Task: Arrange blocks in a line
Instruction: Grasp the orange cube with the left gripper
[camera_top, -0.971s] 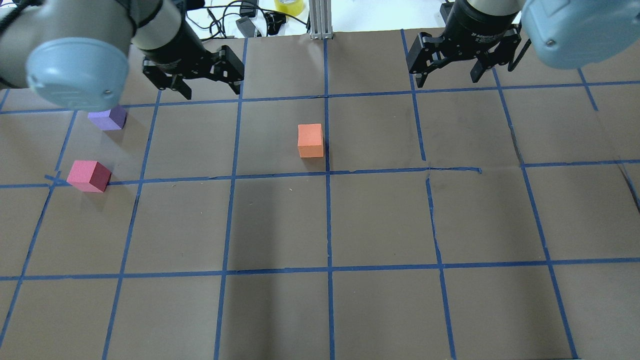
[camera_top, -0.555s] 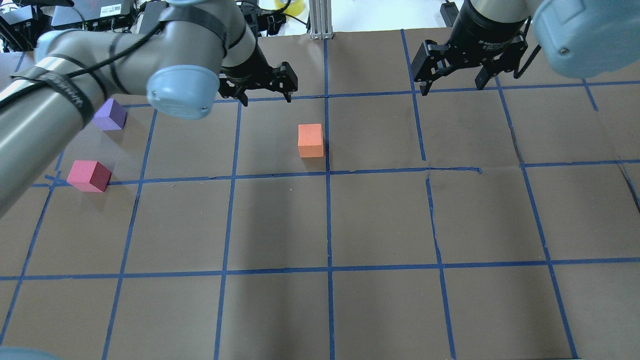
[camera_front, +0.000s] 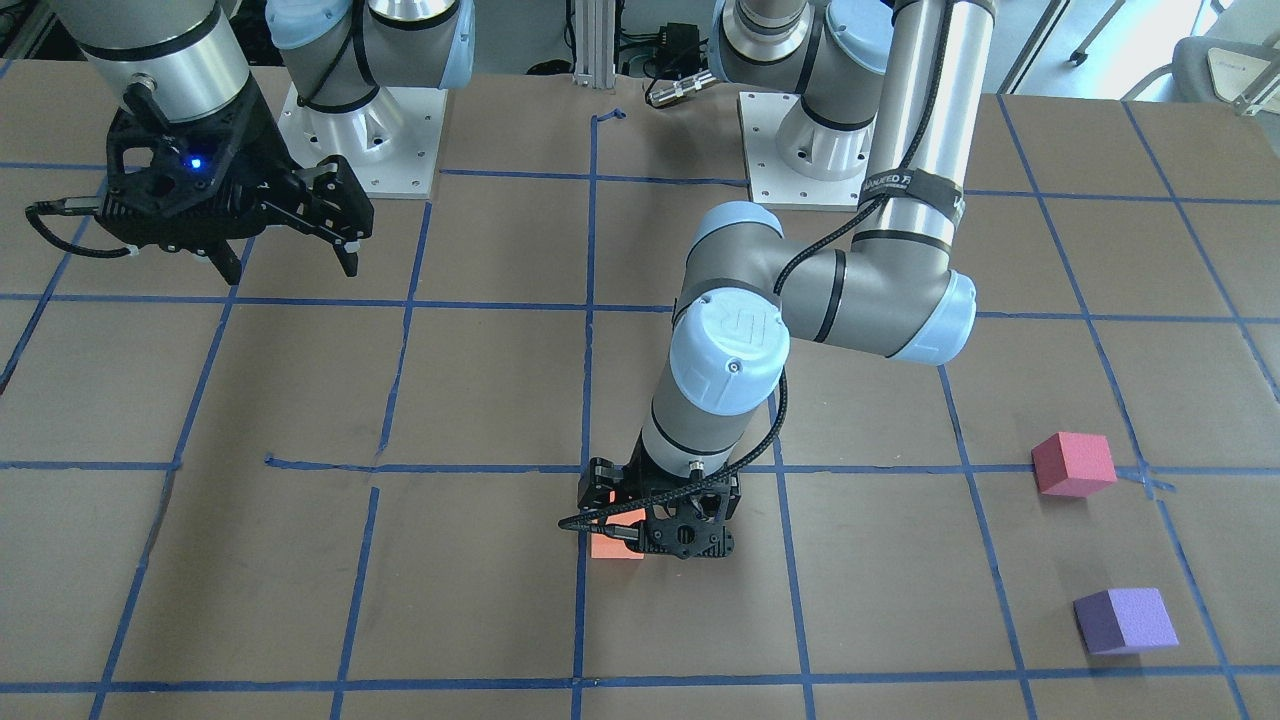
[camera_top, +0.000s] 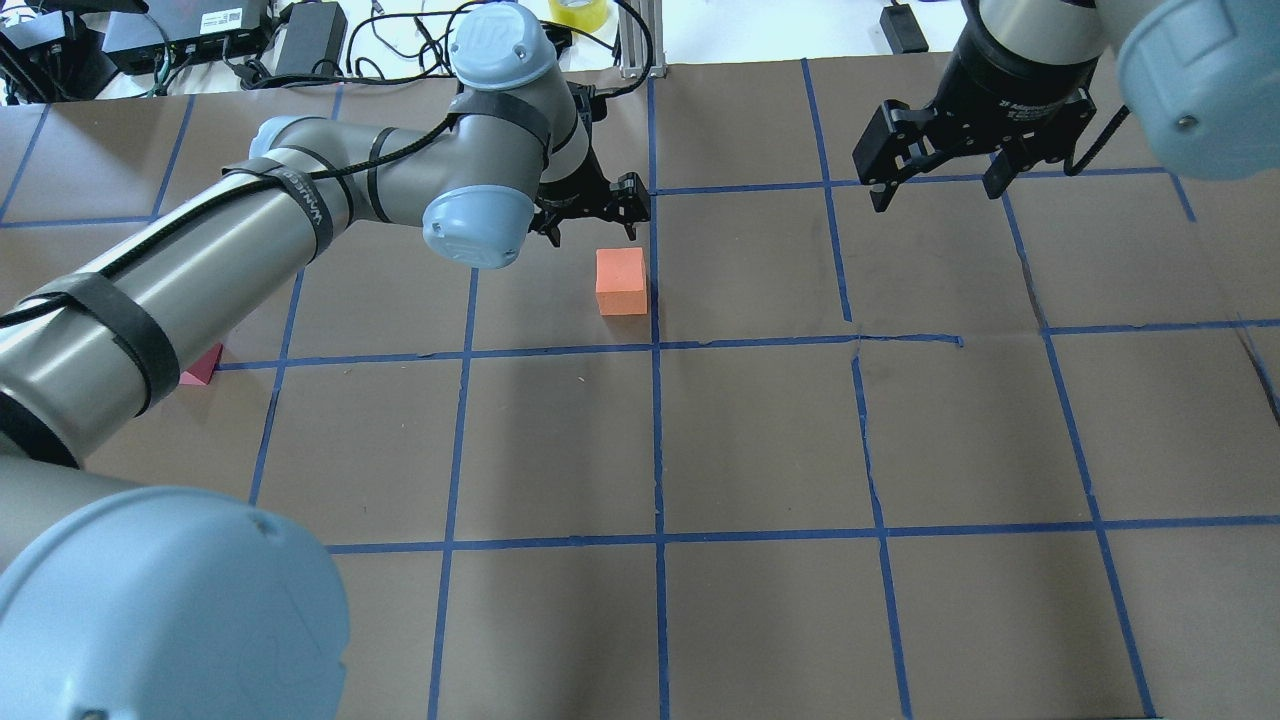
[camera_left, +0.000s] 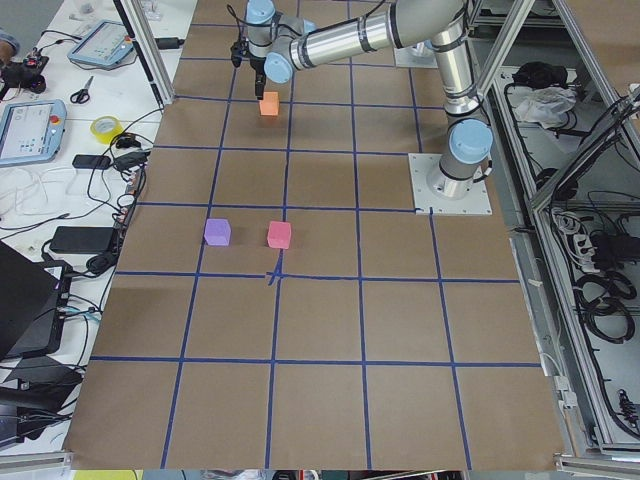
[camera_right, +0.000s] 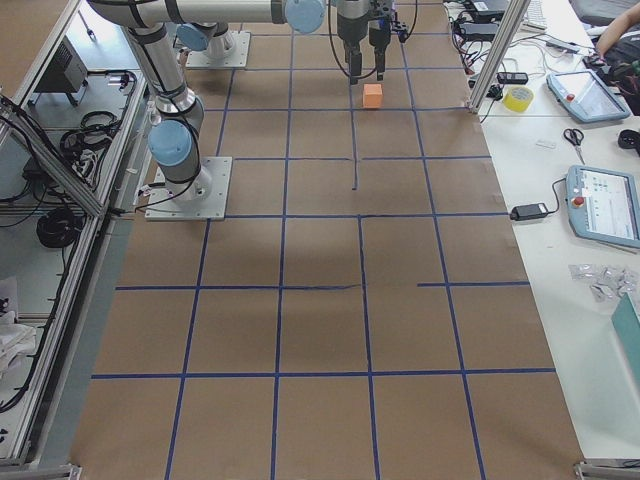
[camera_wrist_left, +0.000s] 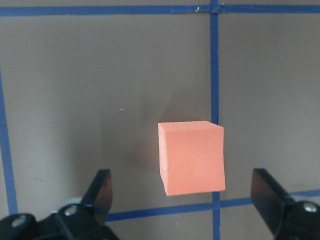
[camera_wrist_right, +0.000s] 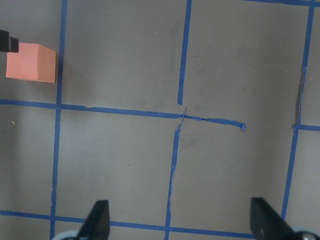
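No line yet, three blocks scattered. Orange block (camera_top: 621, 281) sits near table centre, on paper, ungrasped. Left gripper (camera_top: 592, 225) is low over it, jaws wide, empty.

Front-facing view: pinkish-red block (camera_front: 1073, 464) at 3 o'clock of orange, purple block (camera_front: 1125, 620) at 4 o'clock, both well apart from it. Right gripper (camera_top: 938, 190) is spread wide, empty, off to side.

Blue tape grid (camera_top: 658, 440) on paper. Nothing seems to obstruct.
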